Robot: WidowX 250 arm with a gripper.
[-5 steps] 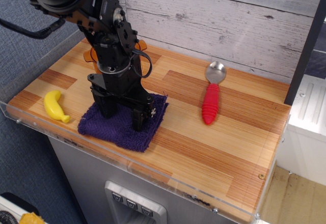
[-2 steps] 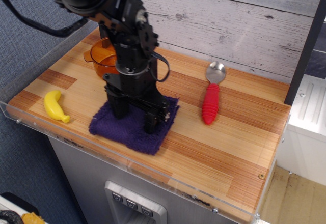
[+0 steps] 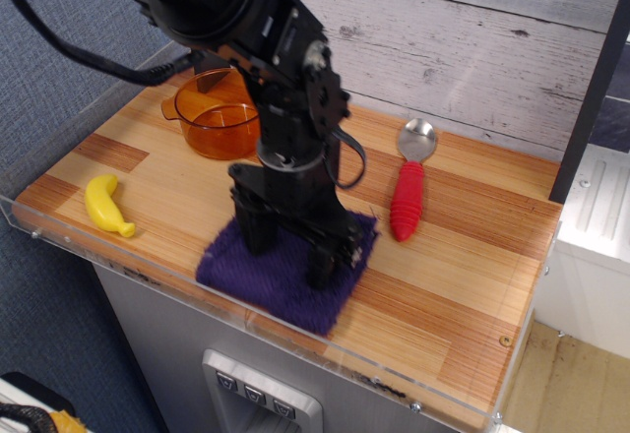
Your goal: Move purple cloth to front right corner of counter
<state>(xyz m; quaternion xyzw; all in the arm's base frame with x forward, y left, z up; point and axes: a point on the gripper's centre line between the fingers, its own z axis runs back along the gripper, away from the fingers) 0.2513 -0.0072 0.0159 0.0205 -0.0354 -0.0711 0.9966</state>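
The purple cloth (image 3: 268,283) lies flat on the wood-plank counter (image 3: 443,285), near the front edge and about at the middle of its width. My gripper (image 3: 288,248) points straight down onto the cloth. Its two black fingers stand well apart, and both tips press into the middle of the cloth. The arm hides part of the cloth's far edge. The front right corner of the counter, with its small screw (image 3: 505,340), lies to the right of the cloth.
An orange pot (image 3: 212,113) stands at the back left, behind the arm. A yellow banana (image 3: 108,207) lies at the front left. A red-handled spoon (image 3: 407,197) lies right of the gripper, near the cloth's far right corner. A clear acrylic rim (image 3: 325,349) edges the front.
The gripper has slid to the right and slightly forward with the cloth under its fingertips. The orange pot, partly hidden before, now shows more behind the arm.
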